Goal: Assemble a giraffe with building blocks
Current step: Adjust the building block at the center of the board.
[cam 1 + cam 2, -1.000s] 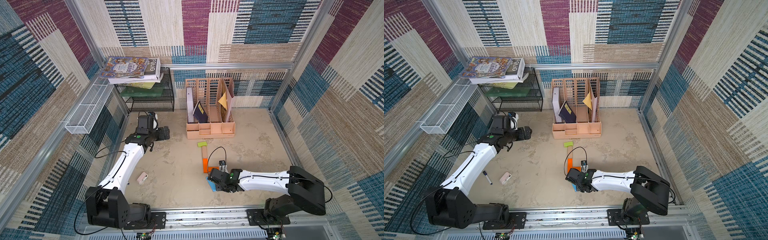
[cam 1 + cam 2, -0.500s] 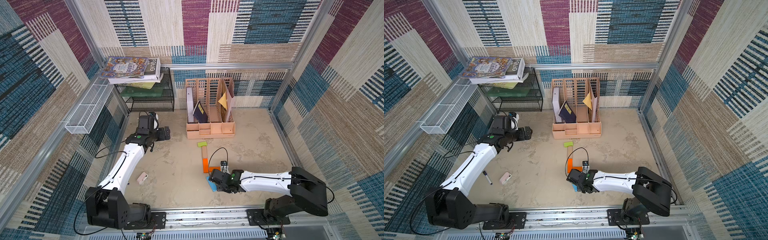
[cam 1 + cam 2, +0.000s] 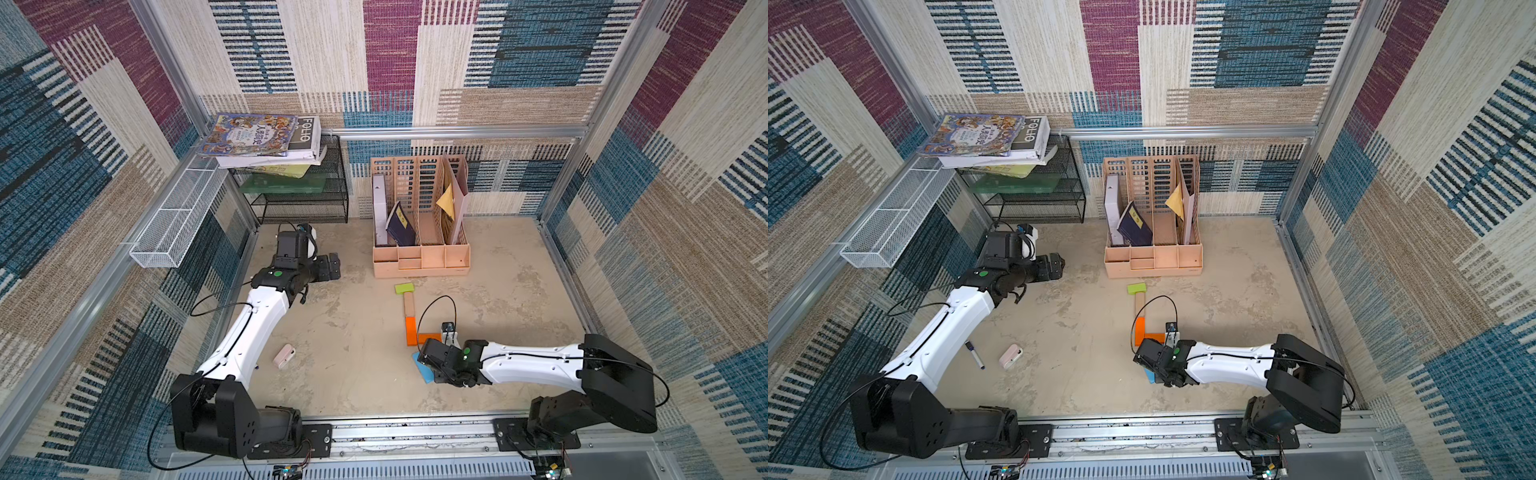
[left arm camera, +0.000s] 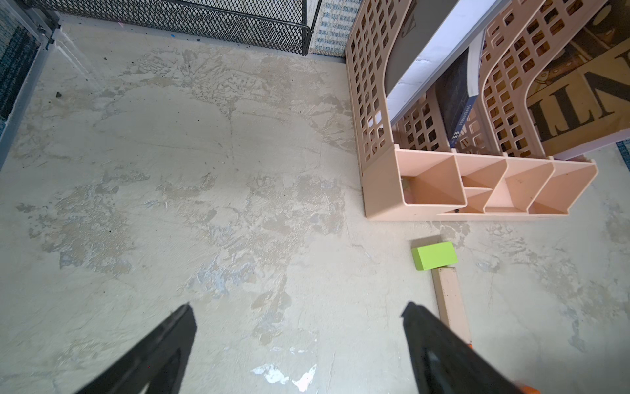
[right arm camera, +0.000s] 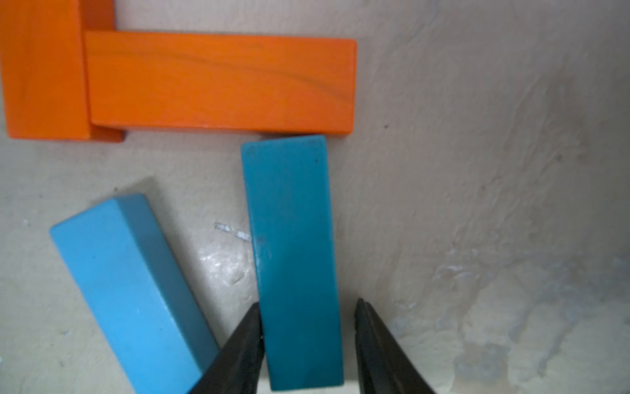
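Note:
The giraffe lies flat mid-table in both top views: lime-green block (image 3: 404, 288) (image 3: 1136, 288), tan block (image 3: 409, 305), and two orange blocks in an L (image 3: 410, 331) (image 5: 218, 85). A light blue block (image 5: 126, 286) lies slanted below the L. A darker blue block (image 5: 293, 256) lies with its end against the orange bar. My right gripper (image 5: 307, 303) (image 3: 432, 357) straddles that darker block, one finger touching its side and a gap at the other, so it is open. My left gripper (image 4: 298, 305) (image 3: 330, 270) hangs wide open and empty at the back left, with the green block (image 4: 434, 255) beyond it.
A pinkish desk organizer (image 3: 419, 257) with books stands behind the figure. A black mesh rack (image 3: 303, 199) and a white wire basket (image 3: 174, 220) are at the back left. A small pink case (image 3: 284, 356) and a pen (image 3: 974, 354) lie near the left arm.
The right gripper's jaws have drawn closer together around the darker blue block. The left arm has not moved.

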Controlling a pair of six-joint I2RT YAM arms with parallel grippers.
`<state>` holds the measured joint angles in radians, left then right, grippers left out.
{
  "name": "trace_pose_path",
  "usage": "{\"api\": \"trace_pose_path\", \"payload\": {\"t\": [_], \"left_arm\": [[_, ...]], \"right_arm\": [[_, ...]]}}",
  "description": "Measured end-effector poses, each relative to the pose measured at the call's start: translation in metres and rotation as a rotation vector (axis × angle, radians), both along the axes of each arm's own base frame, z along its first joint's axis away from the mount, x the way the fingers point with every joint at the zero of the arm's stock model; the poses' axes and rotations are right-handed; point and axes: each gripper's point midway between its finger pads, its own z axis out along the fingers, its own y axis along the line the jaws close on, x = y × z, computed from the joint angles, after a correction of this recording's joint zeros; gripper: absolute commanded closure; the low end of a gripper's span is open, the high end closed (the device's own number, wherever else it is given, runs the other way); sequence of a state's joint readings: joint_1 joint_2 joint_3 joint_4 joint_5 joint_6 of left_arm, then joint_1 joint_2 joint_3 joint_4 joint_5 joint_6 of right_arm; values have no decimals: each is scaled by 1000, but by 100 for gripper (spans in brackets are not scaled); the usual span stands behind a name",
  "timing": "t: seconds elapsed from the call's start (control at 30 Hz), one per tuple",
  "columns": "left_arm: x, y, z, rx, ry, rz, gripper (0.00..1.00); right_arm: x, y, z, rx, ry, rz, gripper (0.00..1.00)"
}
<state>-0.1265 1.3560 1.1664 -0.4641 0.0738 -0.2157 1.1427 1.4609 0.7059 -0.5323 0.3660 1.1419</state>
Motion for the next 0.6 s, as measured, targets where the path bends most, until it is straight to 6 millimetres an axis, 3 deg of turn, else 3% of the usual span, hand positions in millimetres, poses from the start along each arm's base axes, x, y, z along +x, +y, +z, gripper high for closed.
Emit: {"api": "trace_pose_path", "payload": {"t": [0.6], "left_arm": [[0, 0, 0, 0, 0, -1, 1]], "right_arm": [[-3, 2, 0, -3, -13, -8, 58]]}}
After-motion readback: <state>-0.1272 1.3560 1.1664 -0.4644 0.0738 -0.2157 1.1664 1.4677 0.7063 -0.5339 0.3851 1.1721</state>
